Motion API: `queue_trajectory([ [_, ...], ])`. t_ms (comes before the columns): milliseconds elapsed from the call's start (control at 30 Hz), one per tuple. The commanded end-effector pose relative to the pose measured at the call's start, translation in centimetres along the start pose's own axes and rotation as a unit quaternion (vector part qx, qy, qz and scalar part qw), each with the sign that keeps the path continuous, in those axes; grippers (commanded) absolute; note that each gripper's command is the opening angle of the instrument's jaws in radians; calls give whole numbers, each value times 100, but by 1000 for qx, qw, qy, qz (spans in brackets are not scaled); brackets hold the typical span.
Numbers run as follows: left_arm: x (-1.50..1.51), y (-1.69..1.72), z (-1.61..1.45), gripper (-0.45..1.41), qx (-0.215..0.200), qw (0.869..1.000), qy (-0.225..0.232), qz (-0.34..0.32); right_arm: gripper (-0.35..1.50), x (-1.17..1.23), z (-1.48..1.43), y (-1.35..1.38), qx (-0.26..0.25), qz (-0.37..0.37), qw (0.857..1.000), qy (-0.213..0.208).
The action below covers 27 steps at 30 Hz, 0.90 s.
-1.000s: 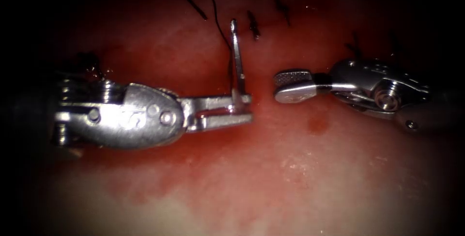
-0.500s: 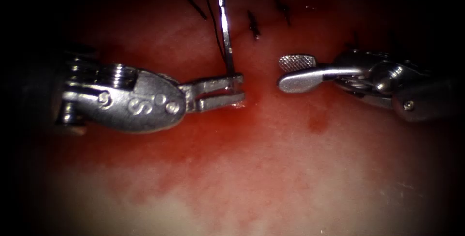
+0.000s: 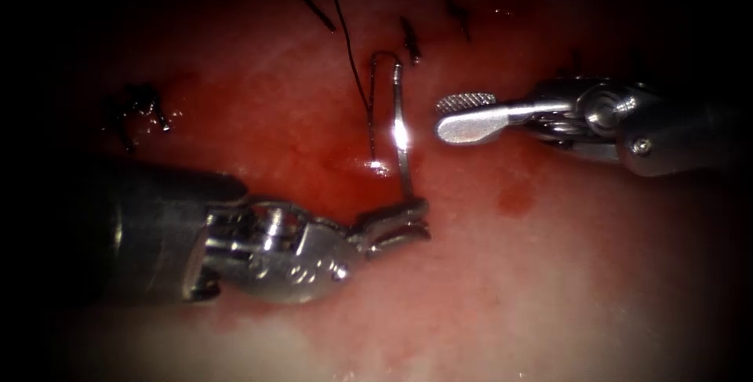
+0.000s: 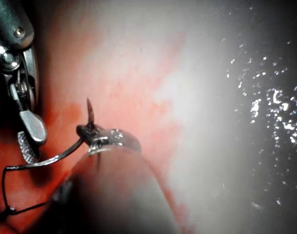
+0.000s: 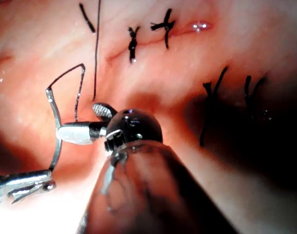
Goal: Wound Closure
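Note:
My left tool [image 3: 404, 221] comes in low from the left, its jaws shut on the curved needle [image 3: 401, 135] close to the point. The point pokes past the jaws [image 4: 88, 105]. The needle stands free above the tissue [image 3: 549, 272], none of it in the tissue. From its tail the black thread [image 3: 370, 107] bends over and runs down into the wet red tissue just left of the needle. My right tool [image 3: 463, 115] hangs just right of the needle, jaws open, holding nothing. The right wrist view has the needle [image 5: 55, 141] beside those open jaws [image 5: 85, 122].
Several finished stitches with cut thread ends [image 3: 410, 39] sit along the cut at the back. A dark knot cluster [image 3: 137, 107] lies at the far left. Red fluid [image 3: 514, 200] pools around the tools. A long strand of thread [image 3: 339, 5] runs off the top.
The left tool has swung down toward the front, carrying the needle with it, and the thread from the needle's tail has shifted too. The right tool has shifted slightly left and up, jaws still open.

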Motion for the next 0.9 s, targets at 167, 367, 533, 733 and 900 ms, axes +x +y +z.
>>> queue_trajectory([
  [167,4,10,6,-45,2,1000,6,10,126,-15,17,-3,18,0,1000,-17],
  [367,1,9,5,-45,7,1000,13,22,128,-16,15,-6,40,1,999,-23],
  [533,2,9,5,-45,12,999,19,27,128,-16,20,-7,44,1,999,-19],
  [733,5,8,4,-45,12,999,23,31,126,-18,28,-9,48,0,999,-20],
  [900,5,7,4,-45,11,999,24,34,116,-20,34,-11,54,-1,998,-24],
])
